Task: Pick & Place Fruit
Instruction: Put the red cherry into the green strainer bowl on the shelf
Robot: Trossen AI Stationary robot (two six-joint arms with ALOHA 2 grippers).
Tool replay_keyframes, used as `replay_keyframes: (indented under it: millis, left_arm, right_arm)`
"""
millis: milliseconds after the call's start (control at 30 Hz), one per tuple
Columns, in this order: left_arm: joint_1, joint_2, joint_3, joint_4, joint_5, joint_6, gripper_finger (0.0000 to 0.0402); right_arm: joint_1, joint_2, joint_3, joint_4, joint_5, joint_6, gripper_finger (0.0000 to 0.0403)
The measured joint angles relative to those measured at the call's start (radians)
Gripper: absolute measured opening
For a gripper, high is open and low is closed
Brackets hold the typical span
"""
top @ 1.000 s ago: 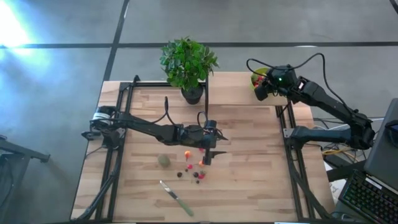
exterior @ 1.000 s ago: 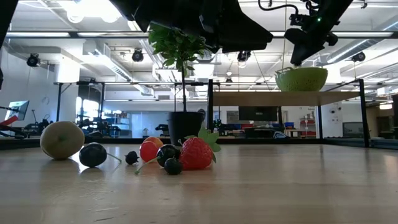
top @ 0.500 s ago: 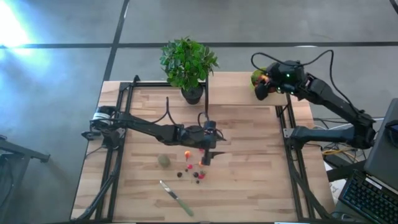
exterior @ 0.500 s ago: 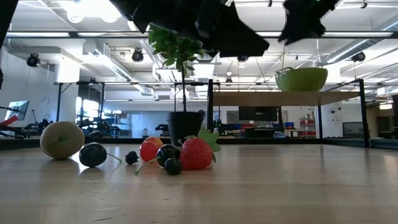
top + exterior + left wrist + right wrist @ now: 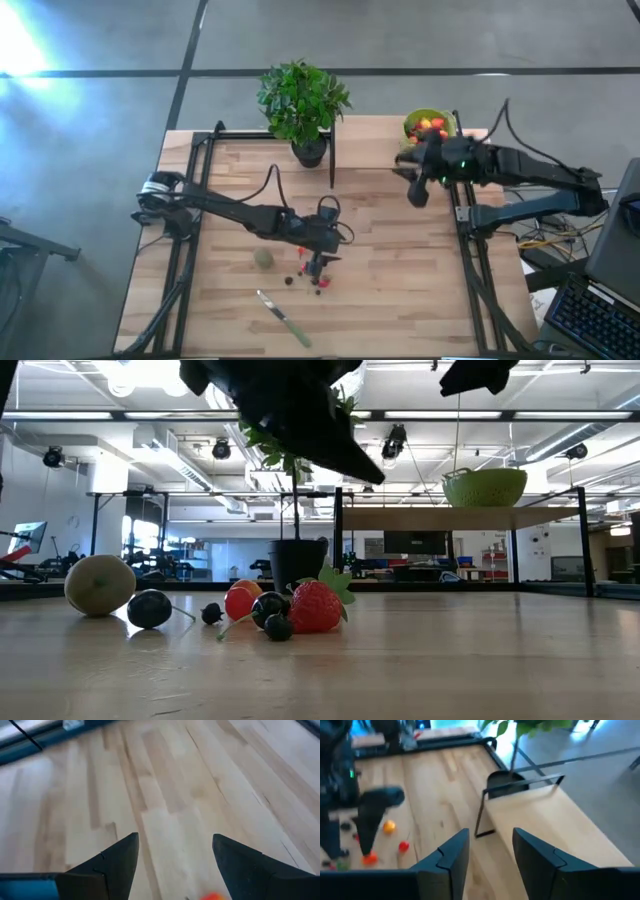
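Tiny glossy toy fruit clustered mid-desk: bumpy red strawberry, smooth dark berries, an orange ball, a larger matte dull-green ball just beside. More fruit heaped in a round lime-green bowl at the far right. Left gripper above the cluster, jaws apart, empty. Right gripper near the bowl, jaws apart, empty. Pale planked wooden desk.

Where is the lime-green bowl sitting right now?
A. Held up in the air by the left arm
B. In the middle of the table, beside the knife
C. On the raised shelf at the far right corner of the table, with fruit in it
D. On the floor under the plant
C: the high view shows the bowl on the raised shelf at the table's far right, red and orange fruit inside; the low view shows it up there too.
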Motion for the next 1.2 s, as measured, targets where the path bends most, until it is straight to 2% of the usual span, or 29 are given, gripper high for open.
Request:
replay_keyframes:
  millis: [200, 367, 700, 800, 933, 1200]
  left_arm:
    - [-0.008, -0.001, 0.001, -0.121, 0.000, -0.007, 0.0259]
    - [-0.001, -0.001, 0.001, -0.210, -0.004, -0.032, 0.0259]
    - [0.079, 0.002, 0.000, -0.263, -0.010, -0.061, 0.0259]
    - [0.112, 0.014, 0.001, -0.276, 0.016, -0.077, 0.0259]
    - [0.132, 0.042, 0.000, -0.277, 0.053, -0.079, 0.0259]
    - [0.135, 0.082, 0.000, -0.282, 0.055, -0.080, 0.0259]
  right_arm:
    - [0.189, 0.000, -0.110, 0.007, 0.118, 0.030, 0.0128]
    - [0.265, 0.000, -0.208, 0.036, 0.209, 0.083, 0.0120]
    - [0.275, -0.004, -0.401, 0.251, 0.221, 0.068, 0.0103]
    - [0.275, -0.006, -0.438, 0.296, 0.220, 0.070, 0.0098]
    - [0.275, -0.011, -0.450, 0.305, 0.219, 0.068, 0.0092]
    - [0.275, -0.018, -0.451, 0.317, 0.218, 0.073, 0.0080]
